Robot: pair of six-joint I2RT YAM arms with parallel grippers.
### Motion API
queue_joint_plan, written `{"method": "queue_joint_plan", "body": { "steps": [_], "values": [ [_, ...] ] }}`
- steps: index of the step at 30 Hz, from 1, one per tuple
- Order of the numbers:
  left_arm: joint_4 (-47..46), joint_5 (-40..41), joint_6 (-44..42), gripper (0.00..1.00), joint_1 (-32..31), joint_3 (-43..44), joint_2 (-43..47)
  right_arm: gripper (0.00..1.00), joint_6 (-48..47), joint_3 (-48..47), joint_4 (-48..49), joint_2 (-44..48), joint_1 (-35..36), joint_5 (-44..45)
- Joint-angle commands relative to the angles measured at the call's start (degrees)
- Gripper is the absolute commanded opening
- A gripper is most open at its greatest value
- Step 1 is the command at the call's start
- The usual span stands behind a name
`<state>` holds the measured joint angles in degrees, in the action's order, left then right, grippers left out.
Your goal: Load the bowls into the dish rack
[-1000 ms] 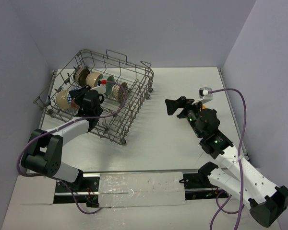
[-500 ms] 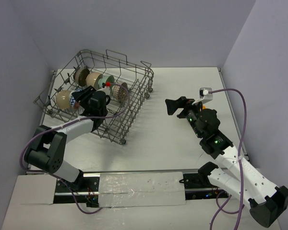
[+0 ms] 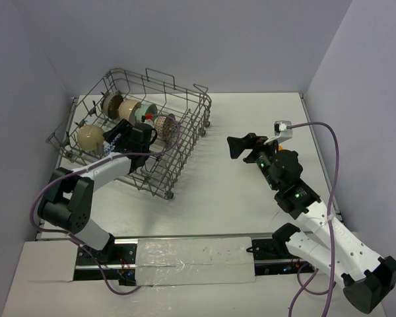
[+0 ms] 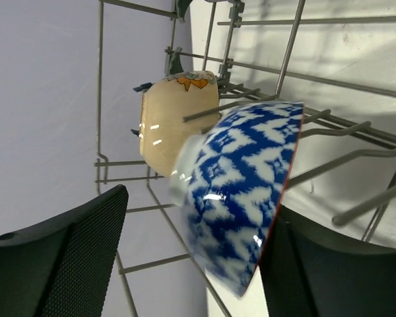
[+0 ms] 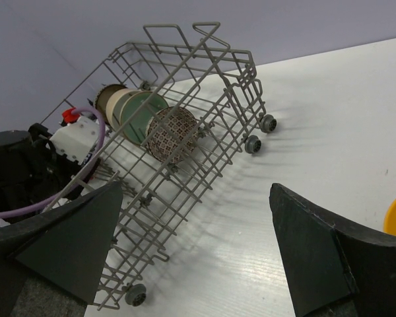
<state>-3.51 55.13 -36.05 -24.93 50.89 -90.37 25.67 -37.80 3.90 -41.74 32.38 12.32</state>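
Grey dish rack (image 3: 190,127) holds perhaps six bowls (image 3: 89,137); left end effector (image 4: 198,224) and right end effector (image 5: 197,198) gape empty.

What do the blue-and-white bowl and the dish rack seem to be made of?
The blue-and-white bowl is probably glazed ceramic: its glossy surface shows bright highlights. The dish rack is likely metal wire with a dull grey finish, judging by its thin bent rods.

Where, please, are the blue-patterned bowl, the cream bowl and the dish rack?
blue-patterned bowl (image 4: 241,191), left wrist view, outer wall.
cream bowl (image 4: 168,125), left wrist view, glazed side.
dish rack (image 3: 190,129), top view, right wall.
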Motion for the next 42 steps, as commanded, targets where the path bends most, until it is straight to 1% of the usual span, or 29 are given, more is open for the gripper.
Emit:
{"method": "queue_joint_plan", "body": {
  "steps": [1, 2, 6, 8, 12, 15, 24, 27, 28, 29, 30, 31, 32, 33, 34, 35, 36, 37, 42],
  "values": [
    [3.3, -5.6, 9.9, 0.8, -0.3, 3.2, 0.1, 1.0, -0.1, 0.3, 2.8, 0.6, 0.3, -0.3],
    [5.9, -6.3, 10.8, 0.82, -0.3, 3.9, 0.2, 1.0, -0.1, 0.3, 2.8, 0.5, 0.3, -0.4],
    [7.7, -10.0, 16.4, 0.86, -0.3, 5.6, 2.0, 1.0, -0.2, 0.0, 2.5, 0.0, 0.3, -1.1],
    [8.3, -12.8, 17.9, 0.88, -0.2, 6.6, 3.0, 1.0, -0.3, -0.3, 2.3, -0.4, 0.3, -1.2],
    [10.8, -16.8, 21.6, 0.89, -0.1, 8.4, 5.2, 1.0, -0.4, -0.7, 2.2, -0.7, 0.3, -2.2],
    [11.8, -18.0, 23.0, 0.9, 0.2, 9.0, 6.7, 1.0, -0.6, -1.1, 2.0, -1.2, 0.2, -3.2],
    [15.8, -17.5, 28.0, 0.95, 2.5, 11.2, 13.0, 1.0, -1.1, -3.6, -0.1, -4.0, 0.3, -3.4],
    [16.2, -18.0, 31.2, 0.99, 4.0, 11.5, 16.2, 1.0, -1.1, -5.0, -2.2, -4.9, 0.2, -0.1],
    [16.3, -18.2, 33.6, 0.99, 4.9, 11.8, 17.9, 1.0, -0.6, -5.8, -3.1, -5.5, 0.2, 1.5],
    [16.6, -18.9, 35.0, 0.99, 5.4, 11.9, 18.7, 1.0, -0.3, -6.5, -5.7, -5.8, 0.1, 5.2],
    [17.0, -19.8, 36.3, 0.99, 5.9, 12.1, 19.8, 1.0, 0.2, -7.1, -7.4, -6.3, -0.1, 7.2],
    [17.1, -21.9, 40.5, 0.99, 7.0, 12.4, 21.4, 1.0, 1.6, -8.8, -9.2, -7.6, -1.2, 9.0],
    [17.5, -23.1, 42.1, 0.99, 7.4, 12.5, 22.2, 1.0, 2.6, -9.7, -13.4, -8.4, -2.1, 12.1],
    [17.4, -24.6, 43.4, 0.99, 7.9, 12.5, 23.2, 0.99, 4.8, -11.2, -15.6, -9.3, -3.3, 13.1],
    [17.1, -27.8, 46.3, 0.99, 8.6, 12.0, 25.0, 0.98, 6.0, -11.9, -17.8, -11.2, -6.9, 13.5],
    [16.5, -29.6, 47.7, 0.99, 8.8, 11.8, 25.8, 0.96, 7.1, -12.6, -21.6, -12.2, -9.1, 12.7],
    [16.1, -31.9, 48.7, 0.99, 9.1, 11.3, 26.7, 0.95, 8.9, -13.0, -23.1, -13.1, -11.4, 11.9],
    [15.7, -35.6, 50.3, 0.99, 9.5, 10.5, 28.3, 0.93, 9.5, -13.1, -25.5, -14.9, -15.6, 11.4],
    [13.3, -43.9, 53.4, 0.99, 9.8, 7.7, 31.8, 0.88, 12.6, -12.6, -29.9, -20.2, -23.5, 11.5]
  ]
}}
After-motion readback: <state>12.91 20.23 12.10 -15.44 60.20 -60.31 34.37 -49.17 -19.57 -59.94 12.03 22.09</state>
